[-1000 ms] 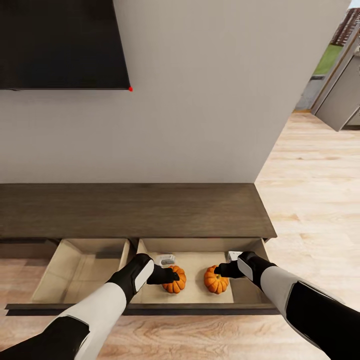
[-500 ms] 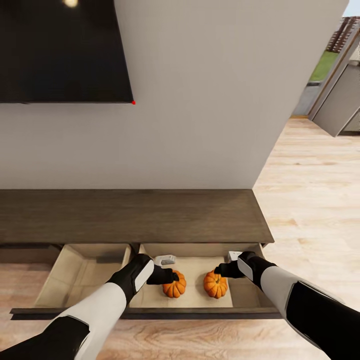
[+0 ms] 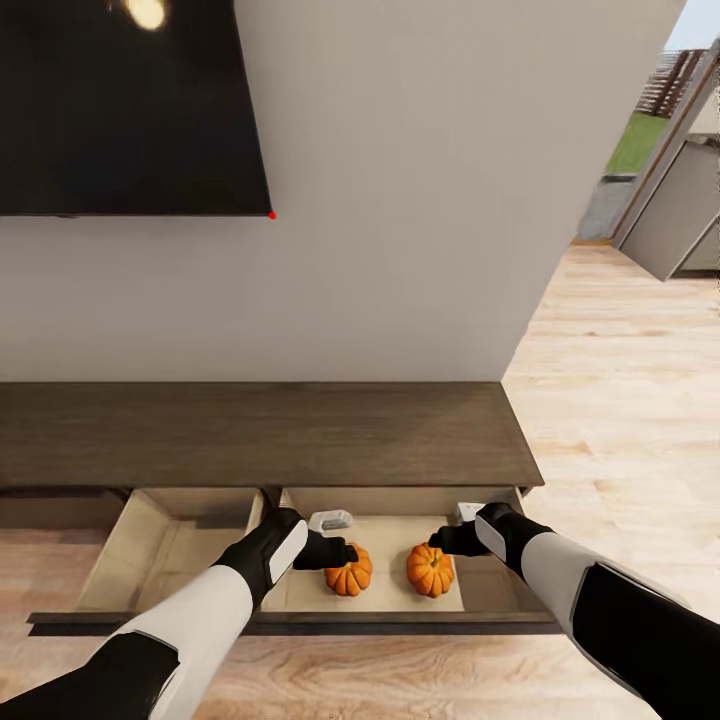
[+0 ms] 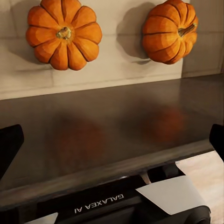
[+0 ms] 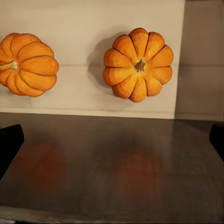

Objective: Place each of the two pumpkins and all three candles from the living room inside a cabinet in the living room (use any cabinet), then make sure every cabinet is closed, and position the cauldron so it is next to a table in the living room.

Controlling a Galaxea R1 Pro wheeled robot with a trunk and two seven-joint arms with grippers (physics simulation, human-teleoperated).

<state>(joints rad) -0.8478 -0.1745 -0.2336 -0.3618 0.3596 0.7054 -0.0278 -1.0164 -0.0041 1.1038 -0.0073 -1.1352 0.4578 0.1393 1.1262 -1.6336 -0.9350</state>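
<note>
Two pumpkins (image 3: pixel 349 572) (image 3: pixel 430 569) (apart) sit mid-drawer (image 3: pixel 480 588) — edges clear.

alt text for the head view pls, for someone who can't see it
Two orange pumpkins sit in the open right drawer of a dark wooden TV console. The left gripper and right gripper hover over them, below a wall-mounted TV.

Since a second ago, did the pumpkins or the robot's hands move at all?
Hardly. The whole head view tilted a little, so the camera moved, not the things. Both pumpkins sit in the same spots in the open drawer of the cabinet. The left gripper and right gripper stay beside them, fingers spread in the wrist views, holding nothing.
</note>
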